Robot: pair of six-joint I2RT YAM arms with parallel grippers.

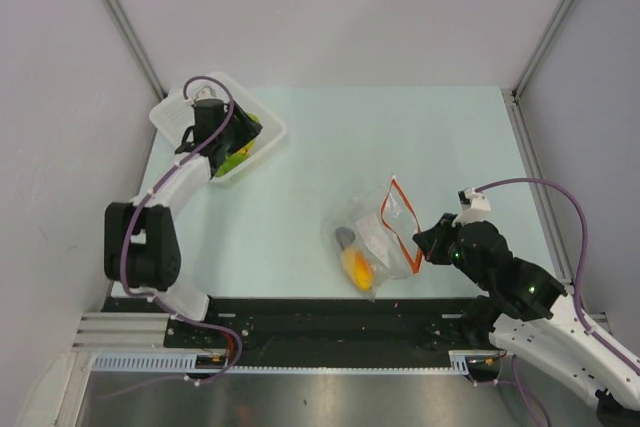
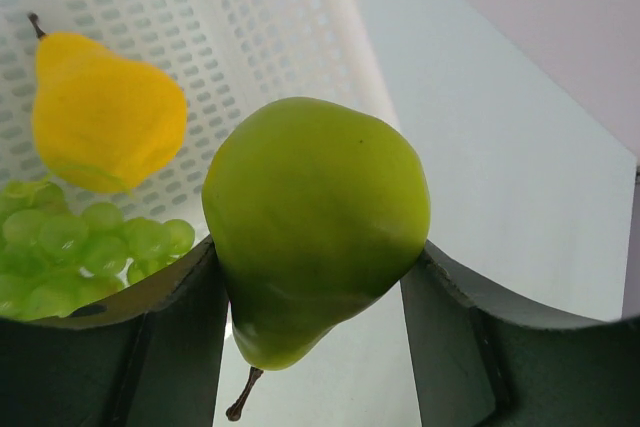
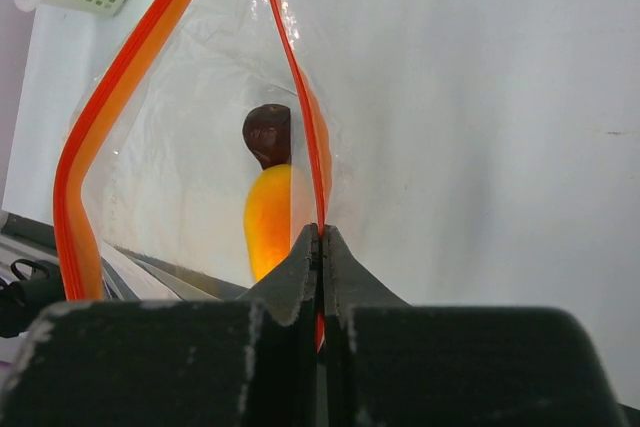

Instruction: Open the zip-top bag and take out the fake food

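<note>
Left wrist: left hand (image 2: 316,265) tight around green pear (image 2: 312,197); right hand (image 3: 321,247) closed on zip-top bag (image 3: 185,147) edge.

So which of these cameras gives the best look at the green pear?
The left wrist view: the green pear fills the frame, pinched in the left gripper, stem at the bottom. In the top external view the left arm hides it above the white basket. The right wrist view shows no pear, but shows the zip-top bag with an orange fruit inside.
</note>
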